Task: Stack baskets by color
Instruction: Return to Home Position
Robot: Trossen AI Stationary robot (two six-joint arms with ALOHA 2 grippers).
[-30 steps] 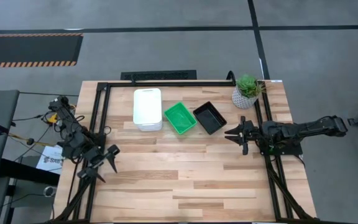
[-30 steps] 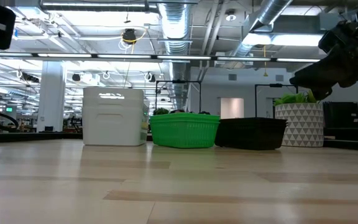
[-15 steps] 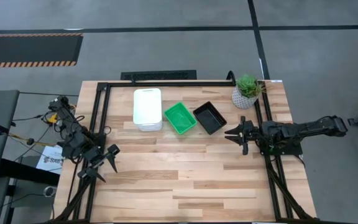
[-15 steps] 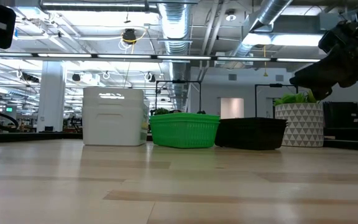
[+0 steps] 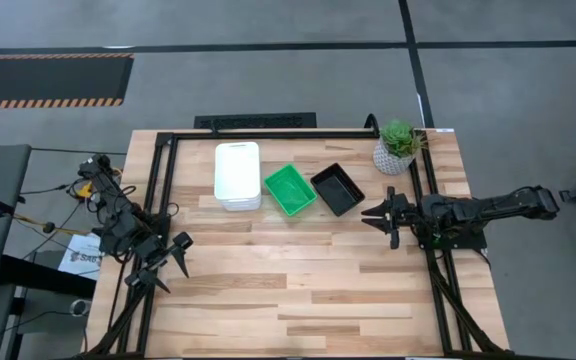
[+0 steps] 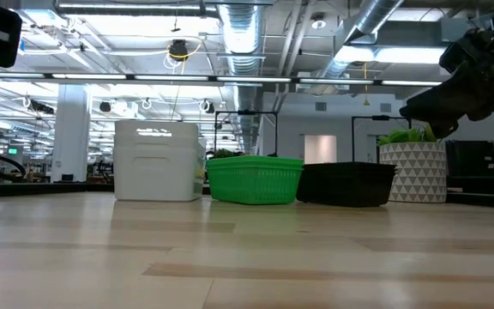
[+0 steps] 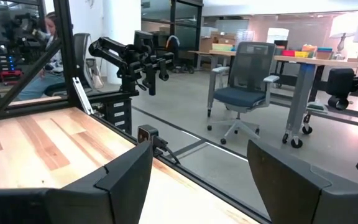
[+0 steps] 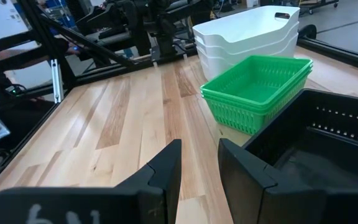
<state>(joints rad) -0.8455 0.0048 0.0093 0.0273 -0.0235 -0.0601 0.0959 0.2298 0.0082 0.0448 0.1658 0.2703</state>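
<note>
Pale wood planks of the table (image 5: pixel 298 300) fill your foreground. Next in, your left gripper (image 7: pixel 199 144) hangs over the table's left side, fingers spread wide and holding nothing. A little farther in, your right gripper (image 8: pixel 199 142) sits at the right side, pointing inward. Its fingers stand a narrow gap apart, also released, near the black stack (image 5: pixel 337 189) but not touching it.

Farther back, the baskets stand in one row across the far half of the table:
- The white stack (image 5: pixel 238 175) is on the left, square to the table edge, and its three nested rims are plain in your right wrist view.
- The green stack (image 5: pixel 290 190) is in the middle, turned at an angle and just beside the white one.
- The black stack is on the right, turned likewise and close against the green — you cannot tell whether they touch.

Beyond them, at the far right corner, stands the potted plant (image 5: pixel 398 146) in its patterned white pot.
</note>
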